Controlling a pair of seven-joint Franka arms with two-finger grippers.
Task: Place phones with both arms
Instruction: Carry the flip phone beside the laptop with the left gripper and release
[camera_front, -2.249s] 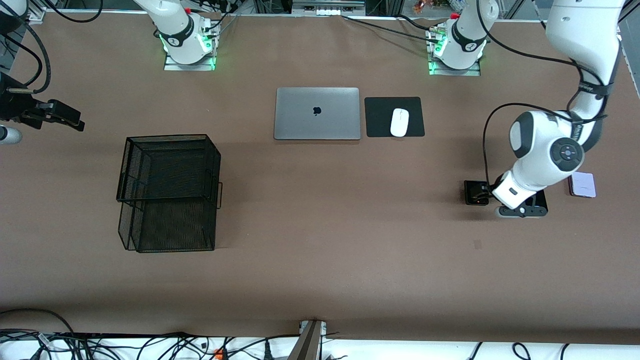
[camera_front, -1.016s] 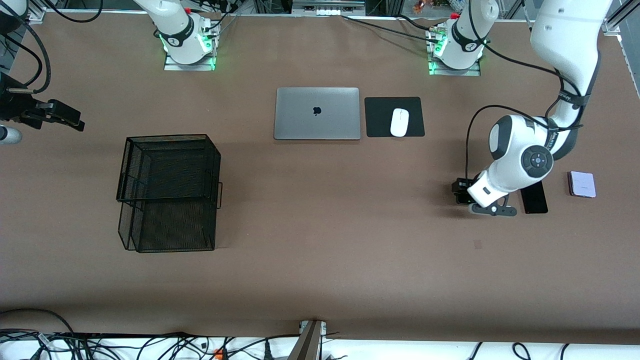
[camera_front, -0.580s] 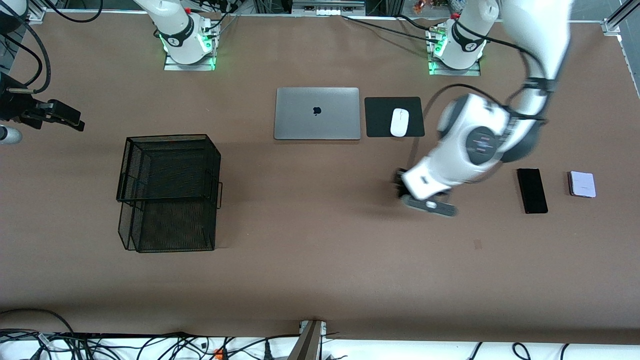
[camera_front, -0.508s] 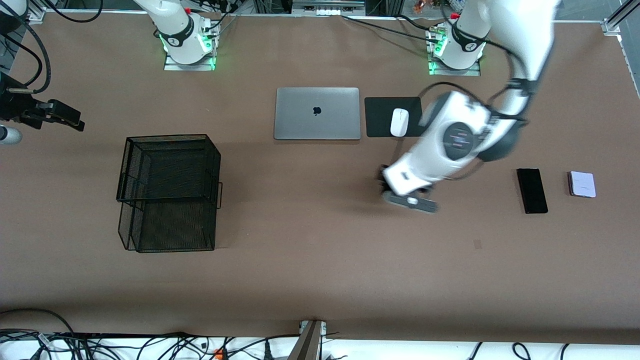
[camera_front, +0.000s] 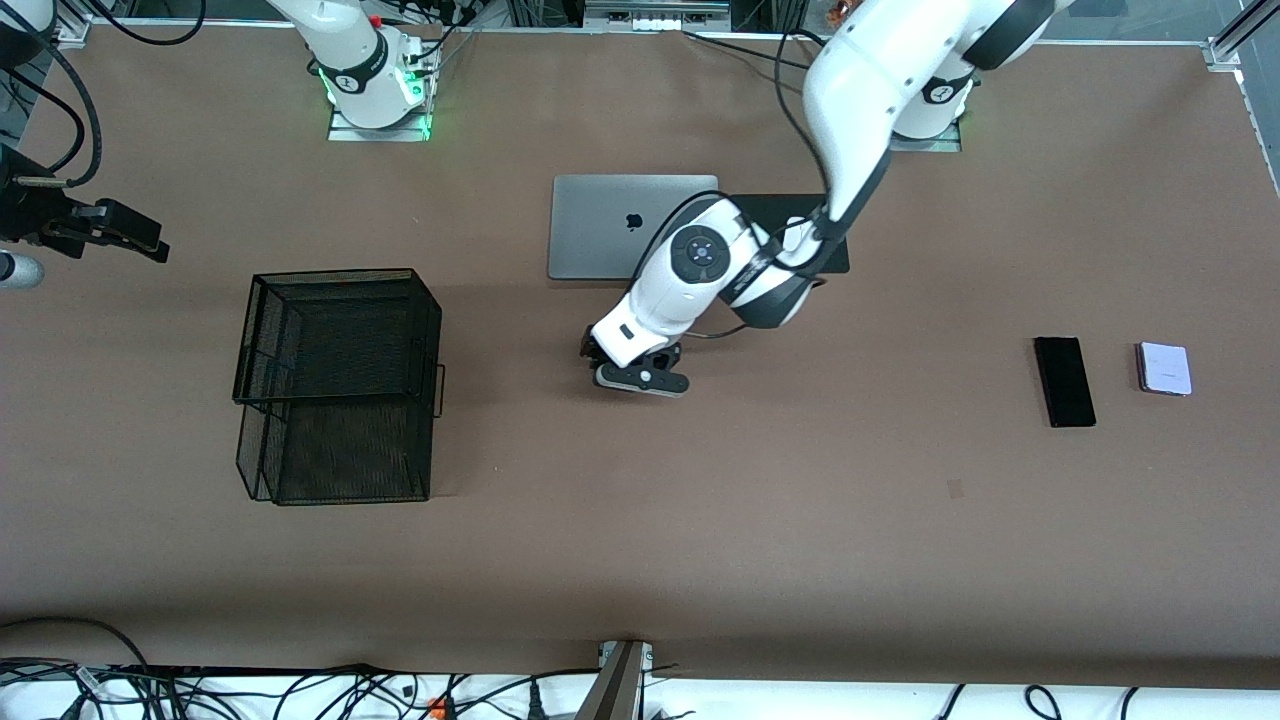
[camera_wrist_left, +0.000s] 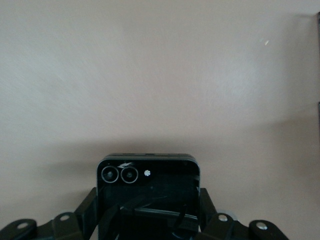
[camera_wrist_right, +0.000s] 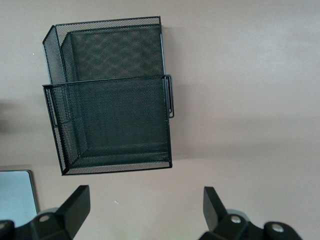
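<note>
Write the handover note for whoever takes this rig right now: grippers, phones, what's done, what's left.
Left gripper: shut on the black flip phone, in the air over bare table between the laptop and the mesh tray.
Right gripper: open, empty, waiting high over the table.
Black slab phone and lavender flip phone: on the table at the left arm's end.
Done: one phone picked.
Left: place all three.

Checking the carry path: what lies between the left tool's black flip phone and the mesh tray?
Only bare table, as the front view shows, between black flip phone and mesh tray.

glossy black flip phone (camera_wrist_left: 148, 186); wire-mesh basket (camera_wrist_right: 112, 97)
</note>
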